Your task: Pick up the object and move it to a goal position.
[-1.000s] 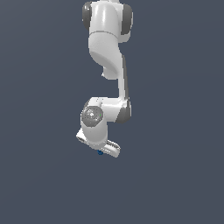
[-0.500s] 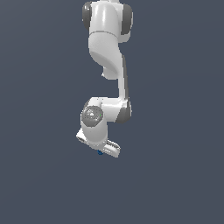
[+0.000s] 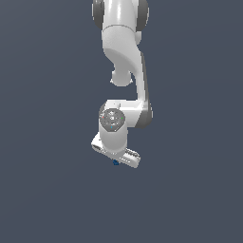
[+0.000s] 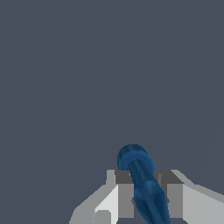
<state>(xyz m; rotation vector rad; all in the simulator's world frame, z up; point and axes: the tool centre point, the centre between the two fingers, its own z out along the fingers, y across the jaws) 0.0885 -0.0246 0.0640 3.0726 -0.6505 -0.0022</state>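
The object is dark blue. In the wrist view it shows as a blue rod-like piece with a rounded end (image 4: pixel 139 173), lying between the two grey fingers (image 4: pixel 124 192) of my gripper (image 4: pixel 146 199), which are shut against its sides. In the exterior view only a tiny blue speck (image 3: pixel 115 163) shows just below the white gripper (image 3: pixel 116 154), which hangs under the arm's wrist. The fingers themselves are hidden by the hand in the exterior view.
The white arm (image 3: pixel 124 61) comes down from the top of the exterior view. Around it is a plain dark grey-blue background with no other objects, edges or goal marker to be seen.
The whole arm, with the gripper and the blue object, has shifted to the right and slightly higher in the exterior view since the earlier frames.
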